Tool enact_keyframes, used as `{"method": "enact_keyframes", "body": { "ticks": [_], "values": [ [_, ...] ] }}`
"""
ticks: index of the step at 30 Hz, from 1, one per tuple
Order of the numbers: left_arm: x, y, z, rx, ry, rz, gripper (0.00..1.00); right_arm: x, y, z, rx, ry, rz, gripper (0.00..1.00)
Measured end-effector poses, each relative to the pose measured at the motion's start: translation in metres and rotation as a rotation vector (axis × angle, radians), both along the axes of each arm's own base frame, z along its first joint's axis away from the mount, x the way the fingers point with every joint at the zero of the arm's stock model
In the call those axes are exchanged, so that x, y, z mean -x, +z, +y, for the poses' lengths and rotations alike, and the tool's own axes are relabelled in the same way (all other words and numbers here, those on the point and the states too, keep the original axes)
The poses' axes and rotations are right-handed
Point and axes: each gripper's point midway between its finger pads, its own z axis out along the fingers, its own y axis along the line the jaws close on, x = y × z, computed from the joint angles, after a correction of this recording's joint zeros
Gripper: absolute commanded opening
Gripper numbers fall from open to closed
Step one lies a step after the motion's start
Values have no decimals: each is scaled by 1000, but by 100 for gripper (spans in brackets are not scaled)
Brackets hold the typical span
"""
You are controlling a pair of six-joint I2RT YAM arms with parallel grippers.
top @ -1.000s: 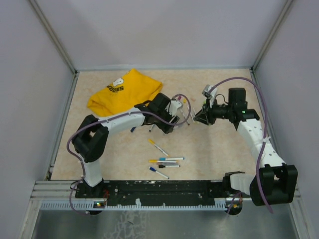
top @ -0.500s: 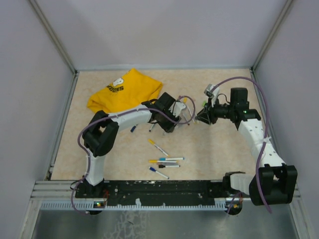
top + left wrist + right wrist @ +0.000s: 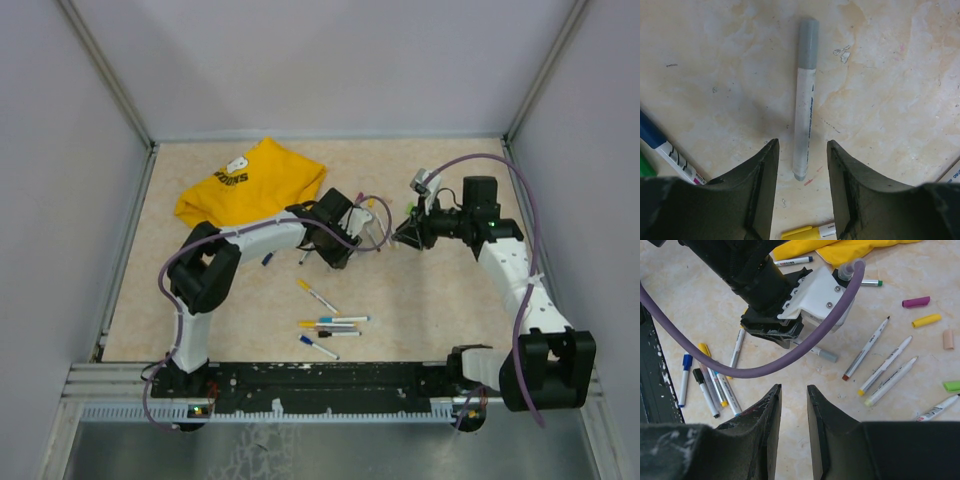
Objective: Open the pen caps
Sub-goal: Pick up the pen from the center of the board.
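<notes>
Your left arm [image 3: 250,238] stretches over the table [image 3: 440,300] to its middle, wrist pitched down. Your right arm [image 3: 505,262] bends in from the right edge. The left end effector [image 3: 802,143] stands open astride a pen [image 3: 805,100] without touching it, its grey cap [image 3: 808,42] on. The right end effector [image 3: 793,388] is slightly parted and empty. Loose caps [image 3: 916,302] lie toward the far edge.

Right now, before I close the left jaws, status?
Left gripper open, astride grey-capped pen, not touching. Right gripper slightly apart, empty. Cap on. Blue-capped pen close by, clear of the jaws.
</notes>
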Motion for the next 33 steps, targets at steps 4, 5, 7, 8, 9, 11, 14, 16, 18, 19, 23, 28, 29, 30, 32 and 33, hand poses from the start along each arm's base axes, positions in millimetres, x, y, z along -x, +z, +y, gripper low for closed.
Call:
{"method": "enact_keyframes", "body": {
  "ticks": [4, 5, 7, 8, 9, 11, 14, 16, 18, 19, 23, 28, 29, 30, 32, 33],
  "values": [
    [3, -2, 1, -14, 7, -3, 46, 0, -1, 0, -1, 1, 6, 28],
    [3, -3, 1, -18, 9, -3, 45, 0, -2, 0, -2, 2, 7, 28],
    [5, -4, 1, -25, 12, -1, 42, 0, -2, 1, -3, 3, 10, 28],
    [6, -5, 2, -29, 12, 1, 41, 0, -2, 1, -3, 3, 11, 28],
    [7, -5, 2, -32, 12, 2, 40, 0, -2, 1, -3, 3, 12, 28],
    [7, -6, 3, -38, 14, 4, 39, 0, -3, 1, -4, 5, 12, 28],
    [7, -8, 5, -49, 19, 4, 39, 0, -3, 1, -6, 7, 15, 28],
    [8, -10, 6, -53, 20, 4, 38, 0, -3, 2, -9, 9, 17, 27],
    [8, -10, 6, -56, 20, 1, 36, 1, -2, 2, -14, 14, 17, 28],
    [8, -10, 6, -57, 21, -1, 34, 1, -2, 3, -17, 17, 17, 28],
    [6, -11, 7, -61, 28, -9, 23, 2, -1, 4, -25, 22, 20, 28],
    [6, -12, 6, -48, 41, -18, 14, 3, 2, 6, -44, 29, 27, 27],
    [6, -12, 7, -43, 45, -21, 11, 3, 3, 6, -49, 29, 29, 27],
    [7, -12, 7, -37, 47, -25, 9, 4, 3, 7, -54, 31, 28, 28],
    [8, -11, 7, -24, 50, -33, 6, 4, 5, 8, -66, 35, 31, 27],
    [9, -11, 8, -19, 52, -36, 4, 4, 6, 9, -73, 38, 32, 27]
  ]
}}
